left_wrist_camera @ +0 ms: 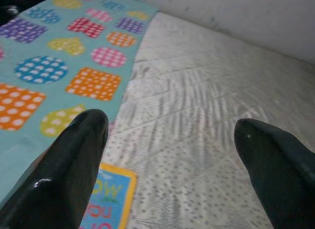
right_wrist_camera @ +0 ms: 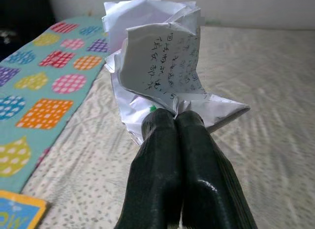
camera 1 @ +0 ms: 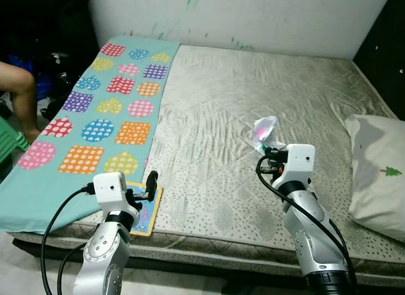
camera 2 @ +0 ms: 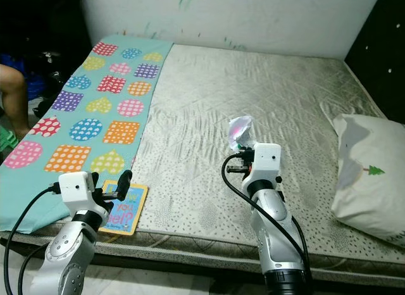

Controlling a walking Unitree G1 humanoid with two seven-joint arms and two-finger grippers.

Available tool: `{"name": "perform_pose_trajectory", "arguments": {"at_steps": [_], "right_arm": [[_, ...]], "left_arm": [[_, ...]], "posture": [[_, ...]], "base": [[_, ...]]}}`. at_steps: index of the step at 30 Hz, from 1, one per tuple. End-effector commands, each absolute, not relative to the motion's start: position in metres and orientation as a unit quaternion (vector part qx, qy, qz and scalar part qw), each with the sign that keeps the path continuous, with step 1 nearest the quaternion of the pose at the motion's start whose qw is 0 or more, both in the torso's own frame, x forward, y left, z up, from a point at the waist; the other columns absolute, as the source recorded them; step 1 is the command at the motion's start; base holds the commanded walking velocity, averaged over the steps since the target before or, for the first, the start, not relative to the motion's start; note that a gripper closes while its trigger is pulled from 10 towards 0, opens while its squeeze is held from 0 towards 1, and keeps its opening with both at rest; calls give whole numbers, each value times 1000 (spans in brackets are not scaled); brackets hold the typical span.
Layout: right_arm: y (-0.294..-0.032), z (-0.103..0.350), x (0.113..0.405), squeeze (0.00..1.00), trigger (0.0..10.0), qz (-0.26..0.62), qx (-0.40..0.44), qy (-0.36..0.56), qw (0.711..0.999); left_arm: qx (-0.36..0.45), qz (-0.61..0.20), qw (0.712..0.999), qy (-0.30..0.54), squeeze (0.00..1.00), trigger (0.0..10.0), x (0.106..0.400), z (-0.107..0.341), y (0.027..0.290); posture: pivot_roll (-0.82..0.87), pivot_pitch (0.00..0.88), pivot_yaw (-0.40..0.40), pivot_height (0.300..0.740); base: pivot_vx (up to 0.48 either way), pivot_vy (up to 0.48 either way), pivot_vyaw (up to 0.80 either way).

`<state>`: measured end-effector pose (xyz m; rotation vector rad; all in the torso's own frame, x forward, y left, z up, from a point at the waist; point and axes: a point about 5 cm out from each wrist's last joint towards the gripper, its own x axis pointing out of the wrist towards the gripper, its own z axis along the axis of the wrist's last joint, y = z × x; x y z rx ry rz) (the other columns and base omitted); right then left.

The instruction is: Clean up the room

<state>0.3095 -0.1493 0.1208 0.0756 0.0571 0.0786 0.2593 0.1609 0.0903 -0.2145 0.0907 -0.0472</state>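
Observation:
A crumpled sheet of white paper (right_wrist_camera: 162, 67) with handwriting is held up above the grey mattress (camera 1: 253, 99), and my right gripper (right_wrist_camera: 175, 118) is shut on its lower edge. In the head view the crumpled paper (camera 1: 264, 131) sticks up just beyond the right wrist. My left gripper (left_wrist_camera: 170, 128) stands open over the front left part of the bed, above a colourful children's book (camera 1: 143, 211) that lies at the mattress's front edge. Nothing is between its fingers (left_wrist_camera: 78, 140).
A teal sheet (camera 1: 101, 111) with dotted shapes covers the bed's left side. A white pillow (camera 1: 380, 175) with a small tree print lies at the right edge. A person's leg (camera 1: 22, 95) is at the far left beside a green stool (camera 1: 9, 140). A white wall runs behind.

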Motion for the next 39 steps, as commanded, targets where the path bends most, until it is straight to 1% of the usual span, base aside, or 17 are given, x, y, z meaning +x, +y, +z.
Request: {"name": "perform_pose_trajectory", "arguments": {"at_steps": [1,3,9,12,15,23,28,39], "right_arm": [[-150,121,310,0,10000,35,39,31,998],[-150,121,310,0,10000,35,39,32,998],[-151,120,310,0,10000,34,39,35,998],[-151,119,309,0,10000,34,38,34,998],[-150,119,309,0,10000,35,37,35,998],[-150,118,310,0,10000,36,35,35,998],[-150,119,311,0,10000,37,35,33,998],[-144,120,311,0,10000,59,31,30,997]], "left_arm": [[-102,-22,993,46,0,10000,258,91,163],[-103,-23,993,46,0,10000,258,91,162],[-102,-22,993,48,0,10000,259,90,162],[-116,-22,992,54,0,10000,259,88,160],[-110,-11,991,73,0,10000,260,84,158],[-122,-18,990,63,0,10000,258,86,158],[-122,-20,990,62,0,10000,258,87,157],[-122,-18,991,59,0,10000,259,88,157]], "posture": [[-43,114,-36,740],[-42,116,-36,740],[-42,116,-36,740],[-42,116,-35,740],[-40,115,-35,740],[-39,112,-37,740],[-39,112,-37,740],[-37,102,-40,740]], "base": [[311,0,0],[309,0,0],[300,0,-750],[0,0,0],[0,0,0],[0,0,0],[0,368,0],[0,480,0]]}}
